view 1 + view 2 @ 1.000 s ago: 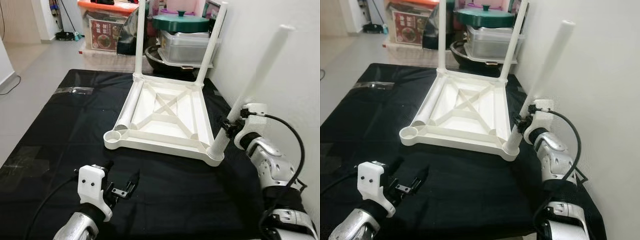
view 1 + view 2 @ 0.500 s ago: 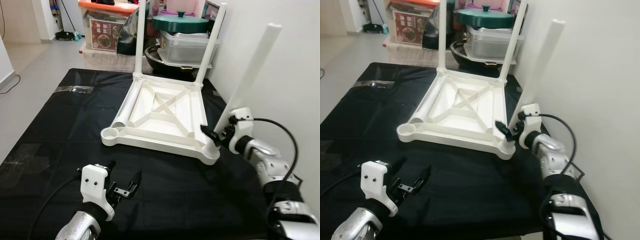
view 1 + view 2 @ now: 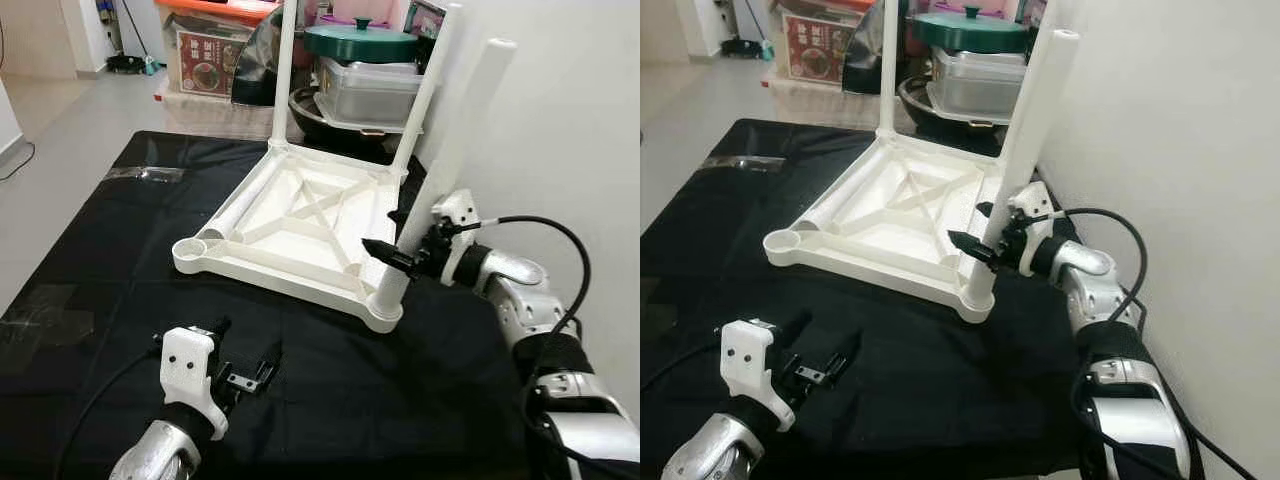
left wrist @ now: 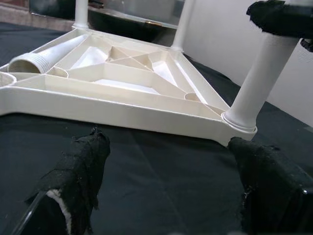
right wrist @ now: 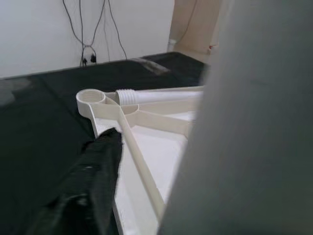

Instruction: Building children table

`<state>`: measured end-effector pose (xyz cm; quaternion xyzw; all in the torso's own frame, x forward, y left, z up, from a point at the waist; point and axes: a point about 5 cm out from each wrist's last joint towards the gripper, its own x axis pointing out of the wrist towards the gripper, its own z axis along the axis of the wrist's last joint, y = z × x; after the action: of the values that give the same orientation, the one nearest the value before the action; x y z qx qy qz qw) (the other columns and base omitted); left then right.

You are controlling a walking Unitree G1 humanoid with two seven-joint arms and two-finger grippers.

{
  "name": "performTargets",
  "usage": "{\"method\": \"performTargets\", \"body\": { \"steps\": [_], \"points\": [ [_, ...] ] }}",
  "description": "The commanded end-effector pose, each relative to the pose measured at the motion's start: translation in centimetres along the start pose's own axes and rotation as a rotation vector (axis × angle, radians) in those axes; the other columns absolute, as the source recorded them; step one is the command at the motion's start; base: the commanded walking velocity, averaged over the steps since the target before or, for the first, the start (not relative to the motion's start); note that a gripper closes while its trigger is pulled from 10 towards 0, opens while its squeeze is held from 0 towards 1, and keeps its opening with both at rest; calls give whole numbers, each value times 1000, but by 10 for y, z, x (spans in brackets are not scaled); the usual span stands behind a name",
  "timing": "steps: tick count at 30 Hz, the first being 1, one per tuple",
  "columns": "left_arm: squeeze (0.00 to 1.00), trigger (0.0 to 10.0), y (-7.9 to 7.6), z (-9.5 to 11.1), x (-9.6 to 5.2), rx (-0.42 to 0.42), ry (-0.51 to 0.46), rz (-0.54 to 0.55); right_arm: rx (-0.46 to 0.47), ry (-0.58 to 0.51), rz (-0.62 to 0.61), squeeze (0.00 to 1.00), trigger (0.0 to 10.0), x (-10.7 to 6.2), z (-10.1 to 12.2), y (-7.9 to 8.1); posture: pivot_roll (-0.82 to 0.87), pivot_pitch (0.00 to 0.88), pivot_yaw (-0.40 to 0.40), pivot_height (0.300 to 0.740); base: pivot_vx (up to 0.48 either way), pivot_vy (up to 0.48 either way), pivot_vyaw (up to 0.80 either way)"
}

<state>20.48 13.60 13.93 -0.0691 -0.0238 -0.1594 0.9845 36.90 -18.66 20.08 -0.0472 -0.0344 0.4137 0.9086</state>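
White plastic, the upturned tabletop (image 3: 300, 225) is lying on a black mat (image 3: 100, 250) near the wall (image 3: 580, 120). Two legs (image 3: 284, 70) are standing upright in its far corners, and a third leg (image 3: 238, 210) is lying loose along its left edge, threaded end toward the empty near-left socket (image 3: 192, 247). The right gripper (image 3: 404, 245) is holding its open jaws around a fourth leg (image 3: 445, 170) low on its shaft, one black finger (image 3: 385, 253) reaching past it over the tabletop; the leg is standing in the near-right socket (image 3: 383, 310), leaning slightly toward the wall. The left gripper (image 3: 243, 358) is hovering above the mat, near the front edge and apart from the tabletop, its jaws spread and gripping nothing. Storage boxes (image 3: 215, 55) and a green-lidded pot (image 3: 360, 45) are sitting beyond the mat.
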Motion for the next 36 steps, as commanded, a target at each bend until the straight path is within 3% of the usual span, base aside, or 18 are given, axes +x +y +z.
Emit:
{"method": "performTargets", "body": {
  "steps": [1, 2, 5, 6, 9, 10, 11, 12, 14, 15, 16, 17, 18, 20, 21, 30, 33, 36],
  "points": [
    [0, 10000, -1, -1, -1, -4, 4, -4, 48, 10, -22, 0, 0, 2, -13, 3, 159, 0, -165, 740, 0, 0, 0],
    [0, 10000, -1, -1, -1, -4, 4, -4, 48, 10, -22, 0, 0, 2, -13, 3, 159, 0, -165, 740, 0, 0, 0],
    [0, 10000, -2, -2, -1, -11, 5, 0, 56, 106, -189, 0, 0, -1, -30, -1, 147, 0, -160, 740, 0, 0, 0],
    [0, 10000, -2, -3, -1, -13, 5, 1, 69, 168, -323, 0, 0, -4, -41, -7, 142, 0, -159, 740, 0, 0, 0],
    [0, 10000, -5, -3, 1, -22, 5, -25, 160, 426, -1104, 0, 0, -53, -75, -33, 117, 0, -140, 740, 0, 0, 0],
    [0, 10000, -5, -3, 1, -22, 5, -25, 160, 426, -1104, 0, 0, -53, -75, -33, 117, 0, -140, 740, 0, 0, 0],
    [0, 10000, -6, -4, 1, -23, 7, -30, 168, 489, -1271, 0, 0, -70, -82, -31, 112, 0, -134, 740, 0, 0, 0],
    [0, 10000, -6, -4, 1, -23, 7, -30, 168, 489, -1271, 0, 0, -70, -82, -31, 112, 0, -134, 740, 0, 0, 0],
    [0, 10000, -4, -4, 0, -21, 12, -27, 152, 502, -1390, 0, 0, -85, -87, -7, 107, 0, -127, 740, 0, 0, 0],
    [0, 10000, -4, -4, 0, -21, 12, -27, 152, 502, -1390, 0, 0, -85, -87, -7, 107, 0, -127, 740, 0, 0, 0],
    [0, 10000, -3, -4, 0, -20, 14, -27, 117, 480, -1375, 0, 0, -82, -82, 14, 99, 0, -114, 740, 0, 0, 0],
    [0, 10000, -3, -3, 0, -22, 14, -28, 99, 468, -1351, 0, 0, -77, -78, 20, 99, 0, -114, 740, 0, 0, 0],
    [0, 10000, -3, -3, 1, -24, 14, -30, 94, 448, -1308, 0, 6157, -69, -76, 26, 92, 0, -109, 740, 0, 0, 0],
    [0, 10000, -3, -4, 2, -25, 15, -32, 98, 428, -1271, 0, 6157, -61, -74, 30, 92, 0, -109, 740, 0, 0, 0],
    [0, 10000, -3, -5, 2, -25, 16, -37, 94, 435, -1257, 0, 10000, -57, -73, 30, 84, 0, -108, 740, 0, 0, 0],
    [0, 10000, -3, -4, 4, -26, 12, -54, 78, 424, -1298, 0, 10000, -55, -68, 22, 86, 0, -102, 740, 0, 0, 0],
    [0, 10000, 0, -3, 1, -16, 13, -39, 138, 250, -1228, 0, 10000, -47, -46, 7, 102, 0, -113, 740, 0, 0, 0],
    [0, 10000, 0, -2, 1, -20, 10, -29, 112, 197, -1172, 0, 10000, -48, -34, 4, 100, 0, -114, 740, 0, 0, 0]
  ]
}}
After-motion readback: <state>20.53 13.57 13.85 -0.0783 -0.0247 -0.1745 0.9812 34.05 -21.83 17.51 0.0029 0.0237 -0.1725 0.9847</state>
